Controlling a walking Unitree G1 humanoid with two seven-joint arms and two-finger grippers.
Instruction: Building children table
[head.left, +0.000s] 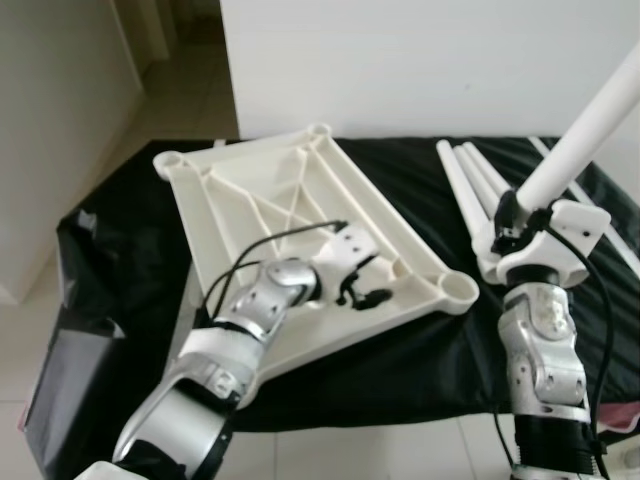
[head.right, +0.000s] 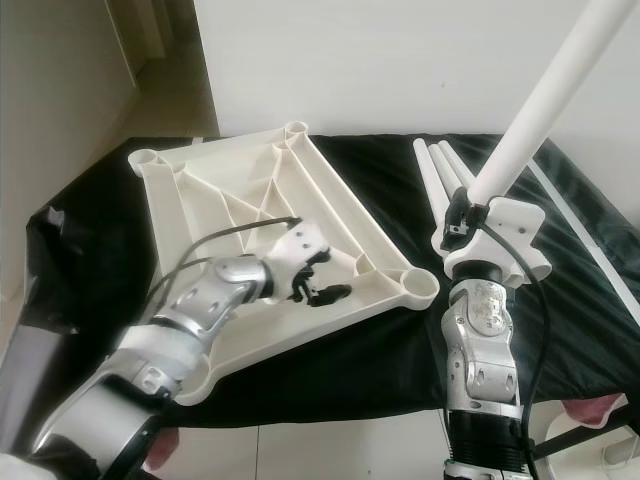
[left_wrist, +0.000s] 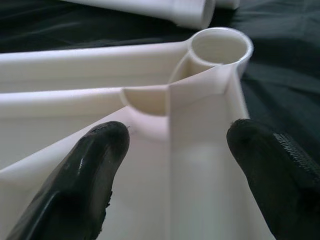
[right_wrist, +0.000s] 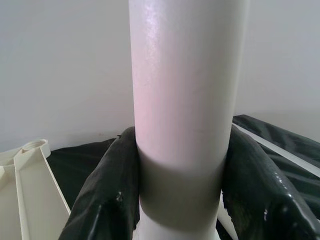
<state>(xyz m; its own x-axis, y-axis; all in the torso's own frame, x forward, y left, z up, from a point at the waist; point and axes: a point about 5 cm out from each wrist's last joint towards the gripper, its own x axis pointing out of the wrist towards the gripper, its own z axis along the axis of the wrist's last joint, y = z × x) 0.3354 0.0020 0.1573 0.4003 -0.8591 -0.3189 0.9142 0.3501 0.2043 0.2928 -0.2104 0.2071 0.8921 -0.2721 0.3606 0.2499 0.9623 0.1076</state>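
A cream plastic tabletop (head.left: 290, 215) lies upside down on a black cloth, ribs up, with round leg sockets at its corners. My left gripper (head.left: 362, 292) is moving over it near the front right socket (head.left: 458, 289), fingers open astride a rib (left_wrist: 200, 165). At the right, my right gripper (head.left: 520, 222) is shut on a white table leg (head.left: 590, 125), held tilted up to the right. In the right wrist view both black fingers (right_wrist: 107, 195) press the leg (right_wrist: 185, 100).
Several more white legs (head.left: 475, 190) lie on the black cloth (head.left: 400, 350) behind my right gripper. A white wall (head.left: 420, 60) stands behind. Tiled floor (head.left: 350, 450) runs along the near edge; a doorway opens at the back left.
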